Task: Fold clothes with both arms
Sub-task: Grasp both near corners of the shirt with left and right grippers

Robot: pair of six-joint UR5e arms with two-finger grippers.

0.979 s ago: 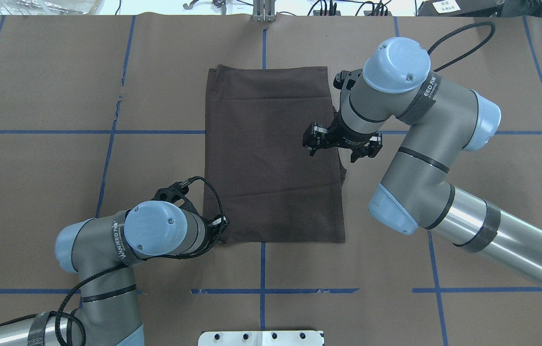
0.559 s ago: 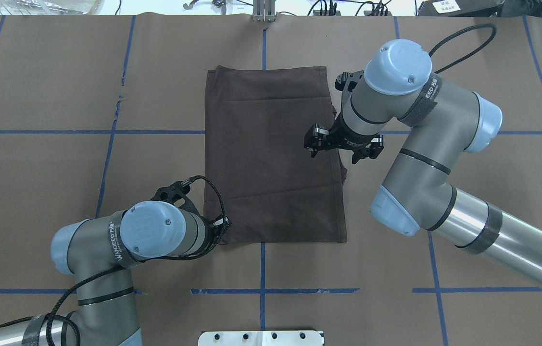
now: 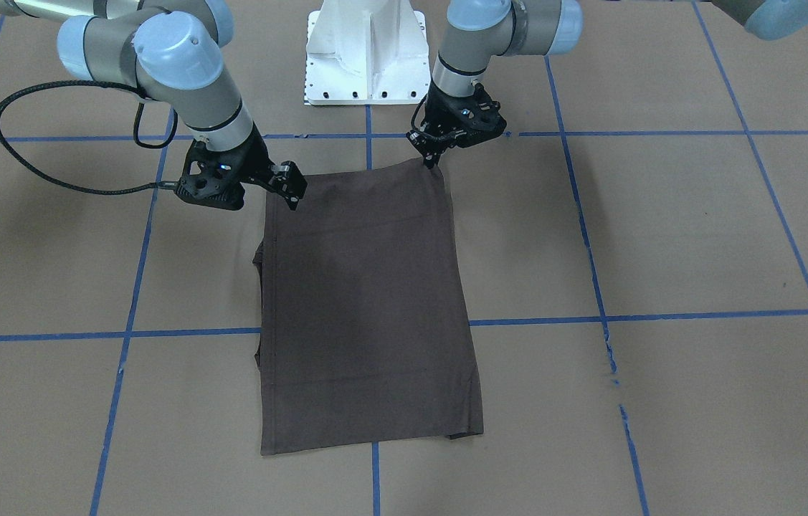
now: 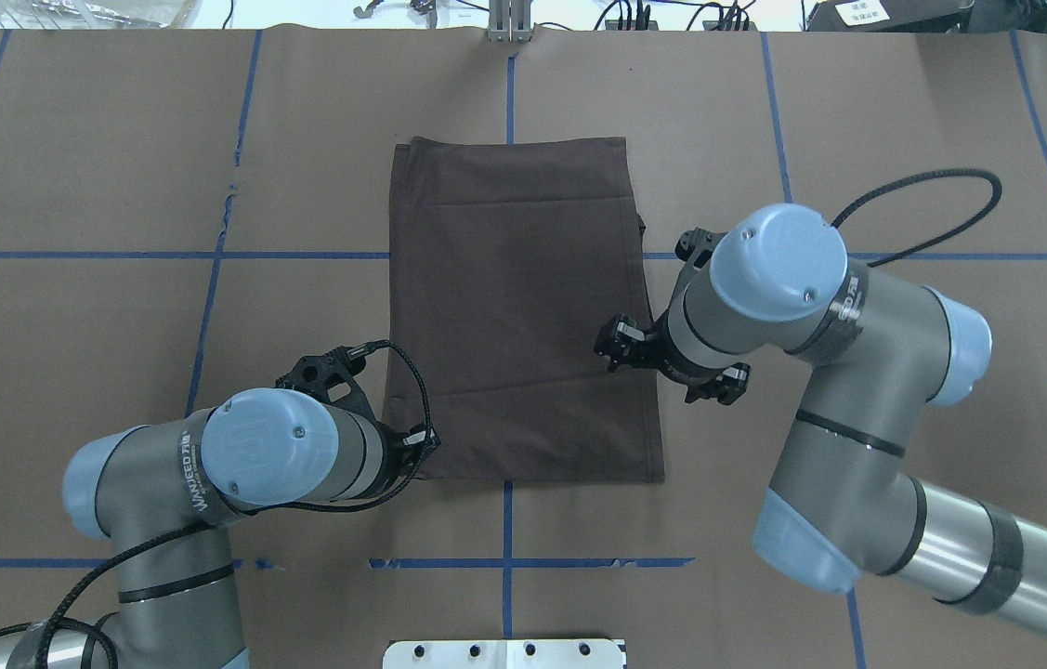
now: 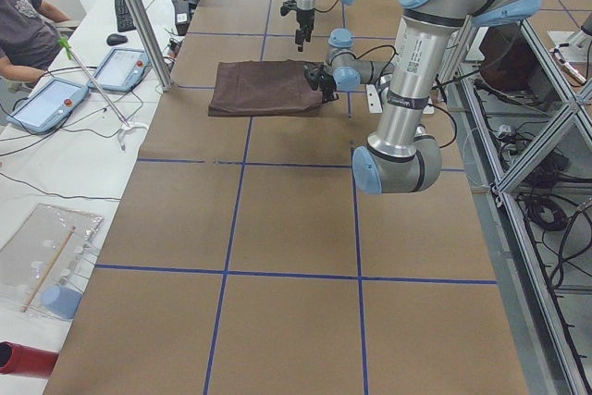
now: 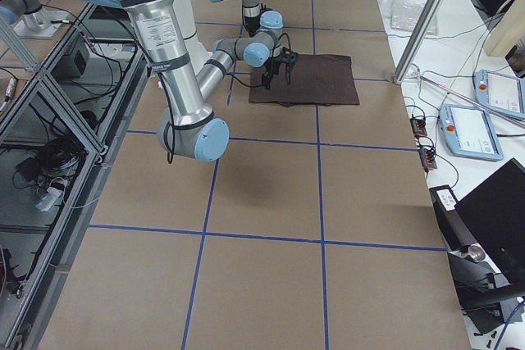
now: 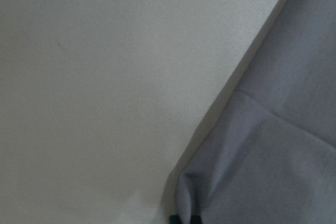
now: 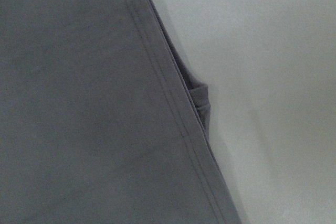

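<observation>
Clothes: The dark brown T-shirt (image 4: 523,307) lies flat in the middle of the surface (image 4: 114,167). It is folded into a tall, neat block, and its long sides run from near to far.
Loose bit: A small flap of cloth (image 8: 201,100) pokes out from under the shirt's right edge (the right wrist camera shows it best).
Left side: The left arm (image 4: 263,455) comes in from the near left and bends down to the shirt's near left corner.
Left grip: The left claw (image 3: 434,156) is clenched on that corner of the T-shirt. The left wrist camera shows the cloth bunched into a little pinch between the dark fingertips (image 7: 178,220).
Right side: The right arm (image 4: 778,265) comes in from the near right. Its wrist sits over the shirt's right edge, about halfway along.
Right grip: The right claw (image 3: 242,185) is released and spread wide, with nothing in it. One finger (image 3: 292,188) hangs over the shirt's right edge and the other is out over the bare surface. I cannot tell if the finger touches the cloth.
Ground: The surface is covered in brown paper, with blue tape lines (image 4: 114,255) that make big squares.
Base: A white base (image 3: 368,43) stands at the near edge, between the two arms.
Around: A person (image 5: 23,25) sits past the far edge, next to two flat screens (image 5: 51,104).
</observation>
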